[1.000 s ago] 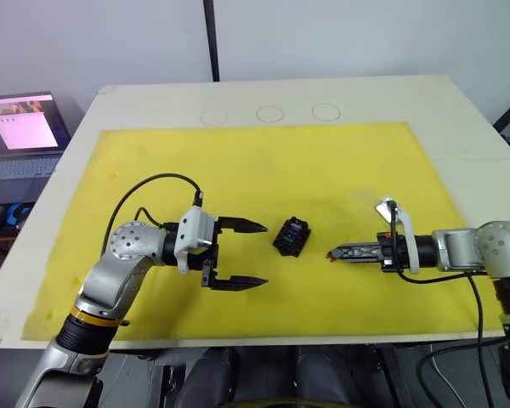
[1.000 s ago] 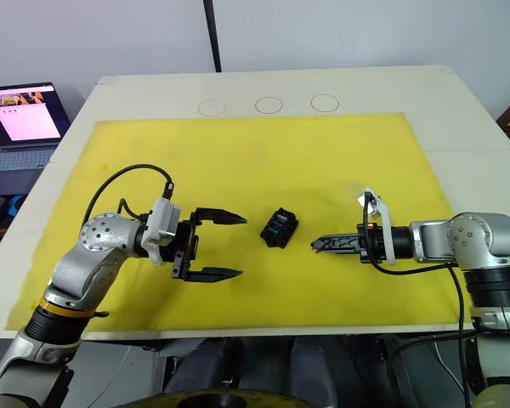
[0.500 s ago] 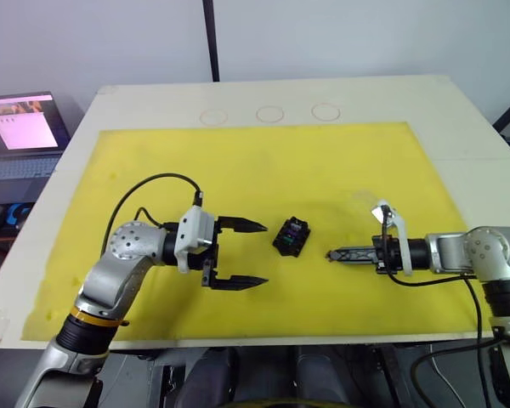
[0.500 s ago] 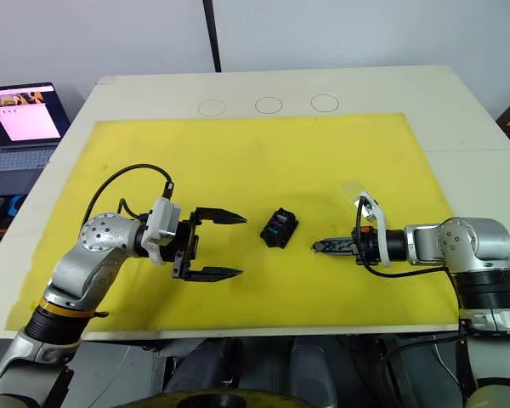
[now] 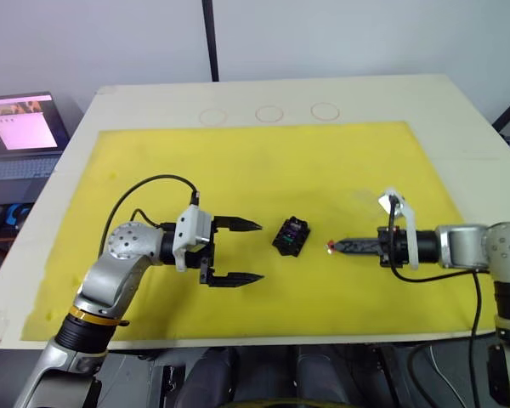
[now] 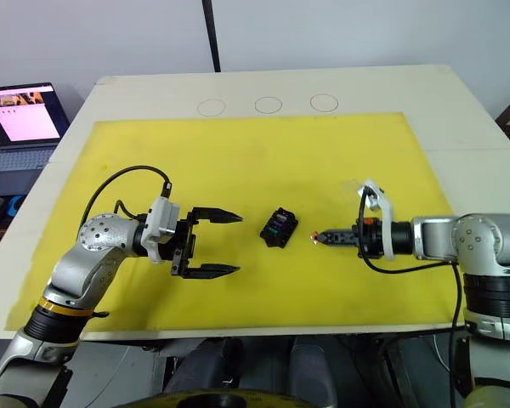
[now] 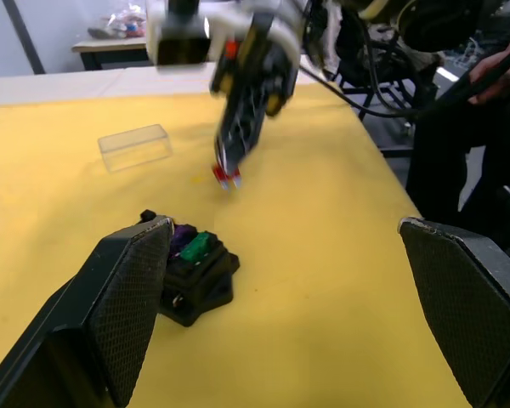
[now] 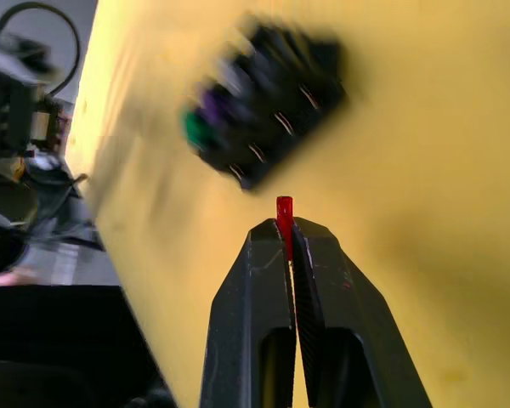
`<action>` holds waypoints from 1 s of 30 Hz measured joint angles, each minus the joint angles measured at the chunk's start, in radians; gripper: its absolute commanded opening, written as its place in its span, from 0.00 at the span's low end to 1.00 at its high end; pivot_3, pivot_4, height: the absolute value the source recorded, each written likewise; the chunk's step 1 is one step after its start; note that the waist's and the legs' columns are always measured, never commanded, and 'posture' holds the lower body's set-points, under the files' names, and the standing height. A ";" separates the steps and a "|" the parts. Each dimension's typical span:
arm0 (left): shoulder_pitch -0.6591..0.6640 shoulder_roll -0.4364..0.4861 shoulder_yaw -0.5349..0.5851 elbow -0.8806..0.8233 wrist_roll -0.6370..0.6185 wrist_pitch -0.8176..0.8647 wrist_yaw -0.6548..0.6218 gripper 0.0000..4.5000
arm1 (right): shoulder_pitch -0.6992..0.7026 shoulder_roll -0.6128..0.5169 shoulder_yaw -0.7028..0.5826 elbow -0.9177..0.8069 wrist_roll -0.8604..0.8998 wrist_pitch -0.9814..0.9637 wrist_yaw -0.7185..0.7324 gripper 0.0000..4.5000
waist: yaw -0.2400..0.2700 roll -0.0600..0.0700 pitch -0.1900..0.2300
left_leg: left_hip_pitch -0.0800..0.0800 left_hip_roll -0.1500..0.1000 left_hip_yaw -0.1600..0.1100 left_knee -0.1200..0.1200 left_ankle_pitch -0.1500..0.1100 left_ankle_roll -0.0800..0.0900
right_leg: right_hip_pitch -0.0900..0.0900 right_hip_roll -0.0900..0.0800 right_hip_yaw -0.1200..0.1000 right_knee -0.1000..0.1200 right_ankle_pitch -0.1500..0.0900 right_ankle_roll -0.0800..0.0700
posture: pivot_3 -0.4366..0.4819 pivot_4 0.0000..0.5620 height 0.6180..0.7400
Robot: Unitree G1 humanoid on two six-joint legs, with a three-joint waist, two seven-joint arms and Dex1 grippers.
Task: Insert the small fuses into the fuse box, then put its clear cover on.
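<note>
**Red fuse pinched and pointed at the box**

Yellow mat (image 5: 263, 170) over a pale table (image 5: 459, 110), with the fuse box (image 5: 291, 236) sitting roughly mid-mat, turned at an angle. It's a little black block, and the left wrist view shows a green fuse (image 7: 199, 246) and a purple one (image 7: 183, 234) already standing in its slots. How many more are in there I can't make out.

Just to the box's right, the red fuse (image 8: 284, 215) is clamped between the closed fingertips of the right gripper (image 5: 337, 247). Its tip pokes out past the fingers, aimed at the box but not touching it. From the left wrist camera the fuse looks to be held clear of the mat, with a small gap under it.

On the other side of the box, the left gripper (image 5: 246, 252) hangs beside it with its two black fingers spread wide, holding nothing.

The clear cover (image 7: 134, 146) lies on the mat further right, behind the right gripper, well apart from the box.

Past the mat there are three faint circles (image 5: 269, 113) drawn on the table's far side, and a laptop (image 5: 19, 136) sits open off the table's left edge.
</note>
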 measured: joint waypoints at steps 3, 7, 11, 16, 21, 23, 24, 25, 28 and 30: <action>0.003 -0.011 0.024 -0.001 -0.003 0.021 0.048 1.00 | -0.084 -0.008 0.003 -0.129 -0.019 -0.004 -0.073 0.01 | 0.005 0.000 0.000 | 0.000 0.000 -0.001 -0.001 0.000 0.000 | 0.000 0.000 -0.001 0.000 0.000 0.000 | 0.48 0.27 1.00; 0.040 -0.024 0.021 -0.007 0.005 0.039 0.092 1.00 | -0.131 -0.035 0.082 -0.232 -0.077 -0.055 -0.125 0.01 | 0.006 -0.001 0.000 | -0.001 0.000 0.000 0.000 -0.002 -0.004 | 0.000 0.000 -0.001 -0.001 0.000 0.000 | 0.48 0.27 1.00; 0.030 -0.073 0.014 -0.007 0.025 0.043 0.160 1.00 | -0.131 -0.106 0.223 -0.316 -0.189 -0.177 -0.130 0.01 | 0.005 -0.001 0.000 | -0.001 -0.001 0.000 0.000 -0.001 -0.004 | 0.000 -0.001 -0.001 -0.001 0.000 0.000 | 0.48 0.27 1.00; 0.028 -0.109 -0.020 -0.008 0.055 0.044 0.205 1.00 | -0.165 -0.118 0.344 -0.313 -0.266 -0.244 -0.111 0.01 | 0.002 -0.001 0.000 | -0.001 0.000 0.000 0.000 -0.001 -0.004 | -0.001 0.000 0.000 0.000 0.000 0.000 | 0.48 0.27 1.00; 0.030 -0.117 -0.035 0.008 0.097 0.033 0.226 1.00 | -0.184 -0.120 0.409 -0.274 -0.318 -0.291 -0.068 0.01 | 0.004 -0.001 0.000 | -0.001 0.000 0.001 0.000 -0.001 -0.004 | -0.001 0.000 0.000 0.000 0.000 0.000 | 0.48 0.27 1.00; 0.033 -0.134 -0.035 0.009 0.098 0.037 0.245 1.00 | -0.197 -0.109 0.425 -0.260 -0.328 -0.296 -0.059 0.01 | 0.004 -0.001 0.000 | -0.001 0.000 0.000 0.000 -0.001 -0.004 | -0.001 0.000 0.000 0.000 0.000 0.000 | 0.48 0.27 1.00; 0.033 -0.141 -0.036 0.009 0.101 0.037 0.252 1.00 | -0.200 -0.103 0.429 -0.256 -0.333 -0.298 -0.056 0.01 | 0.004 -0.001 0.000 | -0.001 0.000 0.000 0.000 -0.001 -0.004 | -0.001 0.000 0.000 0.000 0.000 0.000 | 0.48 0.27 1.00; 0.033 -0.144 -0.037 0.009 0.105 0.037 0.256 1.00 | -0.201 -0.099 0.430 -0.254 -0.340 -0.301 -0.053 0.01 | 0.005 -0.001 0.000 | -0.001 0.000 0.000 0.000 -0.001 -0.004 | -0.001 0.000 0.000 0.000 0.000 0.000 | 0.48 0.27 1.00; 0.033 -0.155 -0.047 0.010 0.117 0.037 0.269 1.00 | -0.202 -0.097 0.442 -0.243 -0.358 -0.310 -0.038 0.01 | 0.005 -0.001 0.000 | -0.001 0.000 0.000 0.000 -0.001 -0.004 | -0.001 0.000 0.000 0.000 0.000 0.000 | 0.48 0.27 1.00; 0.033 -0.160 -0.053 0.010 0.122 0.038 0.275 1.00 | -0.204 -0.095 0.455 -0.235 -0.366 -0.310 -0.028 0.01 | 0.005 -0.001 0.000 | -0.001 0.000 0.000 0.000 -0.001 -0.004 | -0.001 0.000 0.000 0.000 0.000 0.000 | 0.48 0.27 1.00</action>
